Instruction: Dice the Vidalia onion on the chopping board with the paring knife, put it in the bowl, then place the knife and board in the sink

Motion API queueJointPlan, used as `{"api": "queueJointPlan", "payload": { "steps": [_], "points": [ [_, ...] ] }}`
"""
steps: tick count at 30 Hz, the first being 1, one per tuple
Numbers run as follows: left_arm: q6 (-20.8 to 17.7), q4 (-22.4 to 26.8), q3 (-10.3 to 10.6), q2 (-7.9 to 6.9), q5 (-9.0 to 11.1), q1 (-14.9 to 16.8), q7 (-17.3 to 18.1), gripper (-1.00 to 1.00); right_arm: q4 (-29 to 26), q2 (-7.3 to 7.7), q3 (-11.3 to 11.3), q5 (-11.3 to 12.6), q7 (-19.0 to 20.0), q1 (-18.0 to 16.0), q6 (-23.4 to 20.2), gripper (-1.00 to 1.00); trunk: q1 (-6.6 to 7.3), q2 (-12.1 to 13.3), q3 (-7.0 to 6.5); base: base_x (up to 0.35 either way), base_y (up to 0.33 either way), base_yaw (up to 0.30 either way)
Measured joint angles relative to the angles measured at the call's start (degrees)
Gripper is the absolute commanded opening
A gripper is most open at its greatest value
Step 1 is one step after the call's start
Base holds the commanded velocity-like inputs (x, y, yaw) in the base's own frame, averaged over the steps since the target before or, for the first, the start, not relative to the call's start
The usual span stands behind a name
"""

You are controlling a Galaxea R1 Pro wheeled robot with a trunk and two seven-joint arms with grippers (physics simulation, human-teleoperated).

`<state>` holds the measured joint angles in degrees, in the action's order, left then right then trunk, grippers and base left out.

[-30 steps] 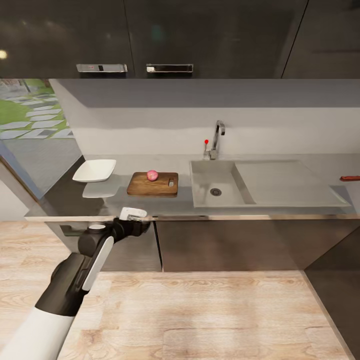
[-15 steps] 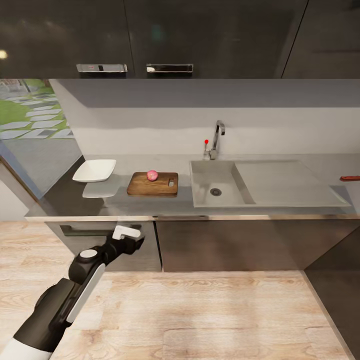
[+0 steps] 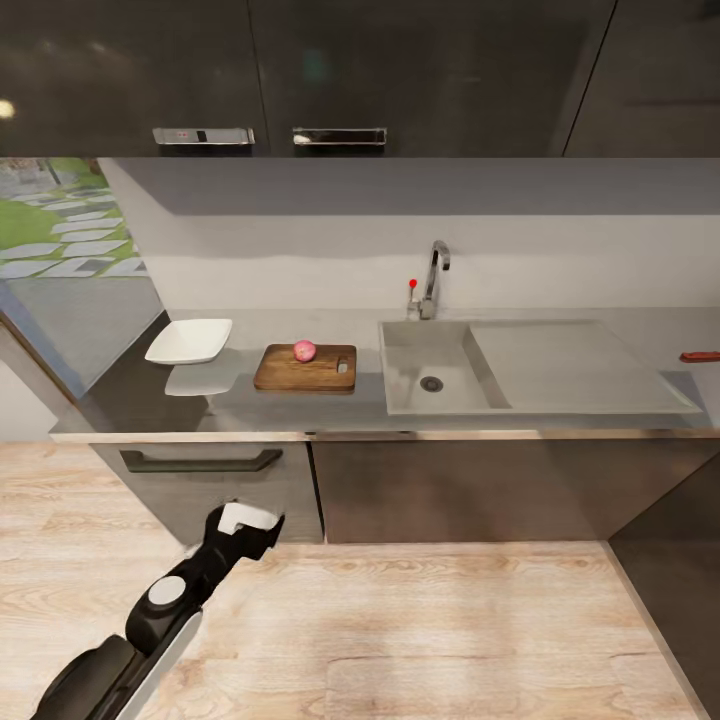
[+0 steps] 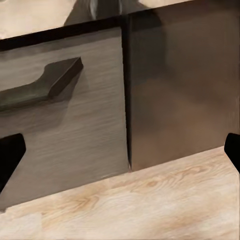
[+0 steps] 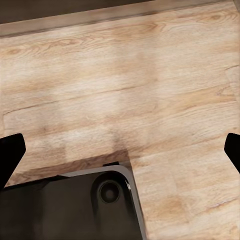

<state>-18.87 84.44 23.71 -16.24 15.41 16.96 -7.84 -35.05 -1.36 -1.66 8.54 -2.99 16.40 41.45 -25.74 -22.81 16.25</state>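
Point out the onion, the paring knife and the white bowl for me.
Vidalia onion [image 3: 305, 350], head view, middle of the ball on the chopping board.
Paring knife [image 3: 700, 356], head view, its red handle at the counter's right end.
Bowl [image 3: 189, 341], head view, its inner floor.

Dark upper cabinets [image 3: 400, 70] with two metal handles [image 3: 338, 136] hang above a pale wall [image 3: 400, 260]. A window [image 3: 60, 215] gives onto grass and stepping stones. Dark grey lower cabinets [image 3: 450, 490] stand on a light wooden floor [image 3: 420, 630]; one drawer [image 4: 65, 125] carries a dark bar handle [image 3: 200, 461].
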Motion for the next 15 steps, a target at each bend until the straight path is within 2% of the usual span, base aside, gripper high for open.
{"api": "queueJointPlan", "payload": {
  "steps": [1, 2, 4, 5, 7, 9, 10, 11, 12, 15],
  "points": [
    [3.6, 0.3, 5.6, -2.53, 2.5, -0.5, -5.9, 1.00, 0.0, 0.00, 0.0, 0.0, 0.0, 0.0, 0.0, 1.00, 0.00, 0.0, 0.00, 0.000, 0.000, 0.000],
    [6.1, 0.8, 10.0, -4.49, 5.6, -0.7, -10.5, 1.00, 0.0, 0.00, 0.0, 0.0, 0.0, 0.0, 0.0, 1.00, 0.00, 0.0, 0.00, 0.000, 0.000, 0.000],
    [10.7, 2.5, 19.5, -8.67, 15.4, -0.9, -20.8, 1.00, 0.0, -0.01, 0.0, 0.0, 0.0, 0.0, 0.0, 1.00, 0.00, 0.0, 0.00, 0.000, 0.000, 0.000],
    [11.6, 2.8, 22.0, -9.56, 18.2, -1.0, -23.3, 1.00, 0.0, -0.01, 0.0, 0.0, 0.0, 0.0, 0.0, 1.00, 0.00, 0.0, 0.00, 0.000, 0.000, 0.000],
    [13.8, 2.4, 30.3, -11.61, 27.9, -1.1, -29.9, 1.00, 0.0, -0.01, 0.0, 0.0, 0.0, 0.0, 0.0, 1.00, 0.00, 0.0, 0.00, 0.000, 0.000, 0.000],
    [14.6, 0.9, 33.9, -12.21, 32.1, -1.2, -32.0, 1.00, 0.0, -0.01, 0.0, 0.0, 0.0, 0.0, 0.0, 1.00, 0.00, 0.0, 0.00, 0.000, 0.000, 0.000],
    [14.8, 0.0, 34.7, -12.20, 33.0, -1.2, -32.5, 1.00, 0.0, -0.01, 0.0, 0.0, 0.0, 0.0, 0.0, 1.00, 0.00, 0.0, 0.00, 0.000, 0.000, 0.000],
    [15.1, -2.1, 35.8, -11.63, 34.3, -1.2, -33.1, 1.00, 0.0, -0.01, 0.0, 0.0, 0.0, 0.0, 0.0, 1.00, 0.00, 0.0, 0.00, 0.000, 0.000, 0.000],
    [15.2, -3.5, 36.2, -11.09, 34.7, -1.2, -33.3, 1.00, 0.0, -0.01, 0.0, 0.0, 0.0, 0.0, 0.0, 1.00, 0.00, 0.0, 0.00, 0.000, 0.000, 0.000],
    [15.6, -15.2, 37.1, -6.65, 36.1, -1.2, -33.4, 1.00, 0.0, -0.01, 0.0, 0.0, -0.1, 0.0, 0.0, 1.00, 0.00, 0.0, 0.00, 0.000, 0.000, 0.000]
  ]
}}
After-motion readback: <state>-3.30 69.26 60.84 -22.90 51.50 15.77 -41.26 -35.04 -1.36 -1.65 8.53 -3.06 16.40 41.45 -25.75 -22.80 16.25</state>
